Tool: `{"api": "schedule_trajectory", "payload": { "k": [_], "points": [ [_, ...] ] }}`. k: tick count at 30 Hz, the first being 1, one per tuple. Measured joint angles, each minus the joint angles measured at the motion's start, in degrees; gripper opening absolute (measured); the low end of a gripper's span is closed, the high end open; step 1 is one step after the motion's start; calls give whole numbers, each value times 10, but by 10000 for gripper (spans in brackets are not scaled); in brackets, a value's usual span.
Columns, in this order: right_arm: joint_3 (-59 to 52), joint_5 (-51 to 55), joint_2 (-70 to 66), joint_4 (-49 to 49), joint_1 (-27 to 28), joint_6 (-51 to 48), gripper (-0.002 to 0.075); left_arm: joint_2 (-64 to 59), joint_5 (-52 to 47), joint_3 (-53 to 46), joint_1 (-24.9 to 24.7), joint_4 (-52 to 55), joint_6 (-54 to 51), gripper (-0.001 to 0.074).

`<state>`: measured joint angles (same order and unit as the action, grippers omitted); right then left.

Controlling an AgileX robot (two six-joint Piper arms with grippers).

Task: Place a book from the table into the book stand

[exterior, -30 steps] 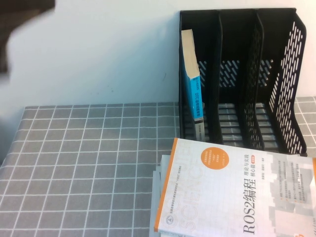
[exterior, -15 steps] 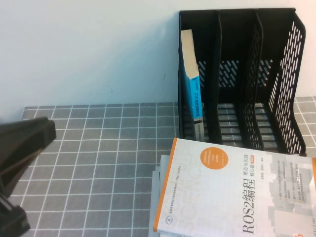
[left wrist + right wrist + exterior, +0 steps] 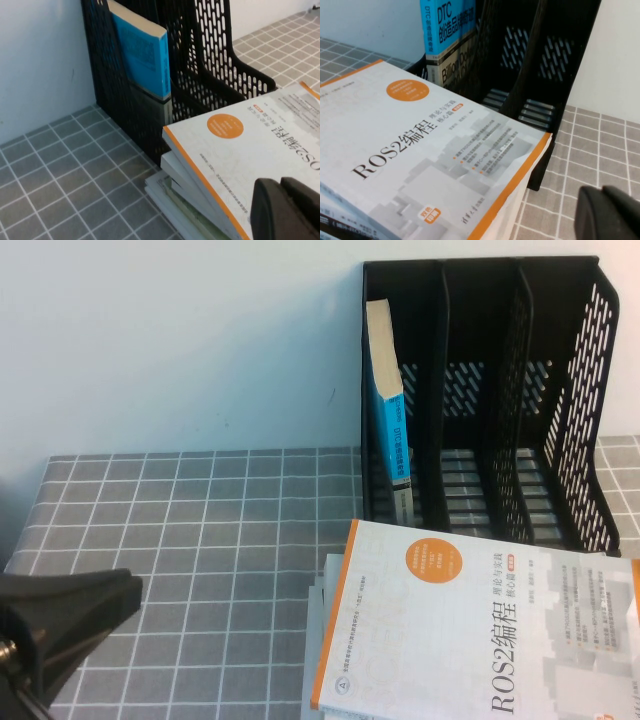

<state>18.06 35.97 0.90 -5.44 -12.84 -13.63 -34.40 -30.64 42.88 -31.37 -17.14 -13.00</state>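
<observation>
The book (image 3: 388,410) is standing upright in the leftmost slot of the book stand (image 3: 560,390), long axis vertical, leaning slightly, cream page edge up top, cyan spine facing out toward the robot, pale lower part down at the slot floor. In the right wrist view the book (image 3: 449,35) is showing its "DTC" lettering. The stand is sitting at the back of the table (image 3: 200,540) against the wall.

The white ROS2 book (image 3: 480,630) is lying flat on a stack just in front of the stand, not moved.

Versus half a second ago, the left gripper (image 3: 45,640) is sitting lower in the near-left corner of the high view; a second ago it was up at the top-left. Book unchanged in its slot.

The book is well apart from the left gripper, far across the table to the right and back. Left fingers: cannot tell. The right gripper (image 3: 612,215) is showing only as a dark edge near the stack, off the book; cannot tell either.
</observation>
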Motion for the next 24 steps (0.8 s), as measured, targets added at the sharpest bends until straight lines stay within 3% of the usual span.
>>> {"api": "schedule_trajectory", "payload": {
  "k": [8, 17, 24],
  "points": [
    [0, 0, 0, 0, 0, 0, -3, 12, 10, -23, 9, 40, 4, 0],
    [-1, 0, 0, 0, 0, 0, -3, 184, 277, -278, 119, 76, 7, 0],
    [-1, 0, 0, 0, 0, 0, -3, 337, 263, -427, 213, 71, 7, 0]
  ]
}}
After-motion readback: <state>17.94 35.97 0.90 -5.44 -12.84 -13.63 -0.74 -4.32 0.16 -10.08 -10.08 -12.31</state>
